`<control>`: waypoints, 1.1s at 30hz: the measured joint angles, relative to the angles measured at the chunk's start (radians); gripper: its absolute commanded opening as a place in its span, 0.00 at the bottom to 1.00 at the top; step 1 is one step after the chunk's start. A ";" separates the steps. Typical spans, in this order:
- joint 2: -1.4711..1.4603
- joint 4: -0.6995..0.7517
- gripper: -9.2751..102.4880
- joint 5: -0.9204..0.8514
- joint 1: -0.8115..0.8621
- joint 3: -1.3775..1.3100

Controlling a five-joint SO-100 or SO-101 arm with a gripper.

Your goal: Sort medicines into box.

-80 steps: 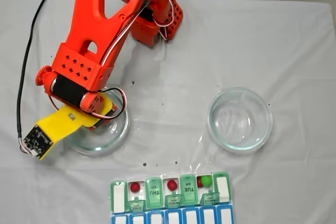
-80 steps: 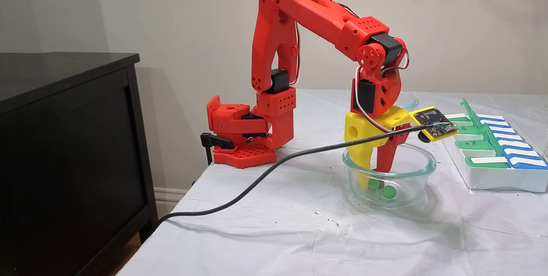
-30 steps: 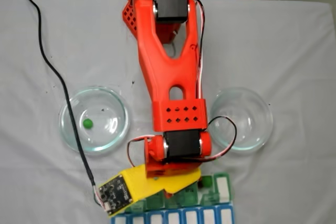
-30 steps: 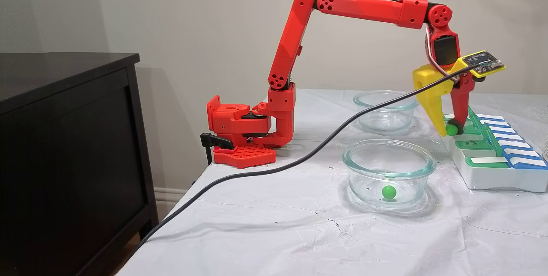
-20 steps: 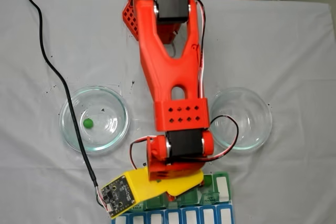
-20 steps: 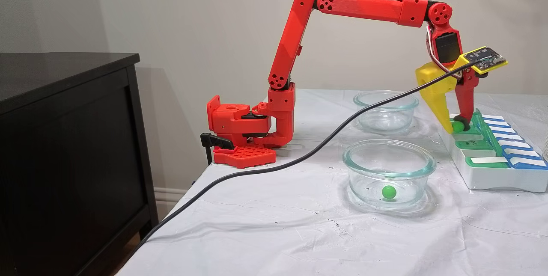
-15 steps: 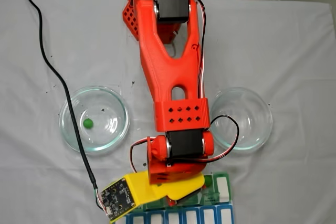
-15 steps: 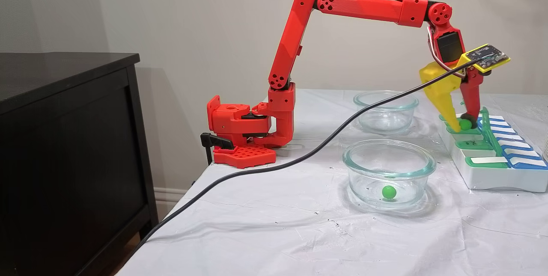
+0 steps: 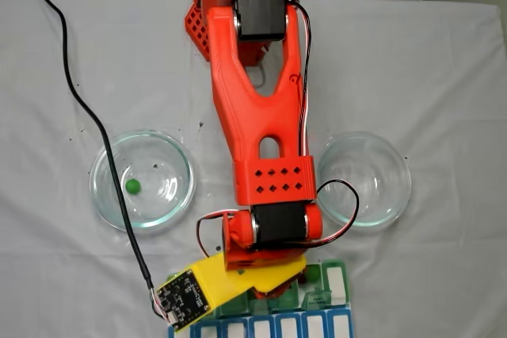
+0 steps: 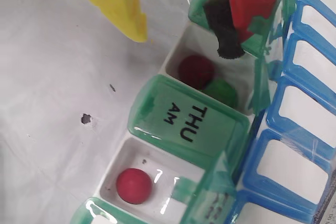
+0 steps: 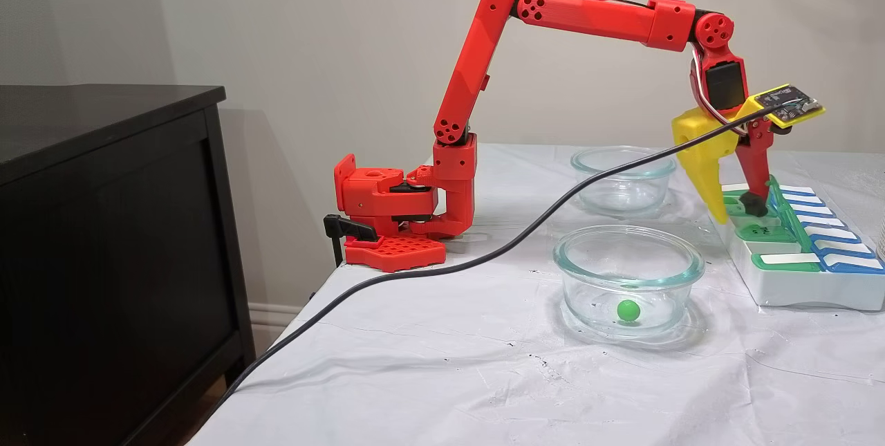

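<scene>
Fingers (image 10: 184,43) apart, empty, over pill organizer (image 10: 186,129). Red ball (image 10: 196,71) and green ball (image 10: 221,92) share one open compartment; another green ball (image 11: 628,310) lies in near glass dish (image 11: 626,263).

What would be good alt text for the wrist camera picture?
Close view down onto a weekly pill organizer: one open compartment holds a red ball and a green ball side by side, with open yellow and red jaws above. A shut green lid reads THU AM, and the next open compartment holds a single red ball.
</scene>
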 measured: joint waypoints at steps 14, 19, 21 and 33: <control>0.156 0.448 0.08 -0.436 0.216 -0.124; 0.221 0.426 0.08 -0.627 0.348 0.008; 0.238 0.388 0.08 -0.695 0.400 0.052; 0.385 0.089 0.17 -1.025 0.607 0.486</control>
